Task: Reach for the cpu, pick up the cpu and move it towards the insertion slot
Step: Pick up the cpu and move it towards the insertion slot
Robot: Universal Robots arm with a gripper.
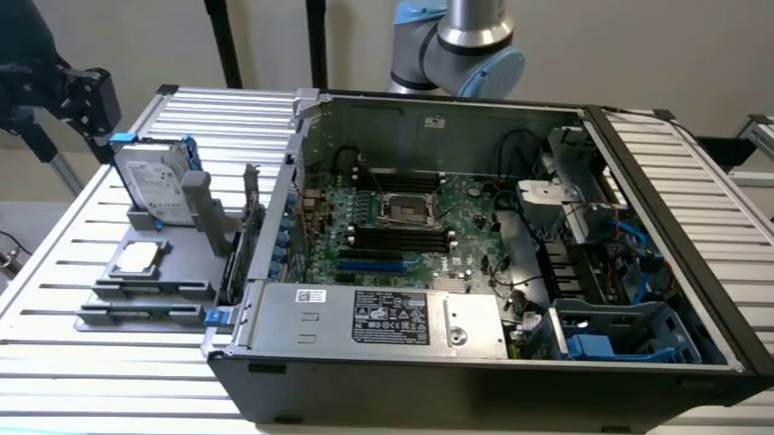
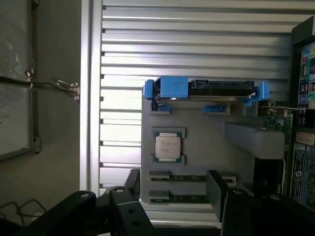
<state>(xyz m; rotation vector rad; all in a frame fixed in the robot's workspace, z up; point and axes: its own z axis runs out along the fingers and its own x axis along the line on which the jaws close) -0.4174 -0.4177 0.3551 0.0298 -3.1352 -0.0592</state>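
Note:
The cpu (image 1: 140, 257) is a small silver-grey square chip lying flat in a pocket of the grey tray (image 1: 181, 243), at the exterior view's left beside the open computer case. In the wrist view the cpu (image 2: 168, 146) lies ahead of my gripper (image 2: 174, 192), whose two black fingers (image 2: 216, 192) stand apart with nothing between them. From the exterior view my gripper (image 1: 82, 104) hangs high above the tray. The insertion slot (image 1: 409, 210) is the metal-framed square socket on the green motherboard inside the case.
A silver hard drive (image 1: 155, 185) in a blue bracket (image 2: 170, 88) stands upright at the tray's far end. Two memory sticks (image 2: 186, 178) lie in the tray near the cpu. The case's raised wall (image 1: 290, 181) separates tray and motherboard. A slatted metal table (image 1: 72, 362) carries everything.

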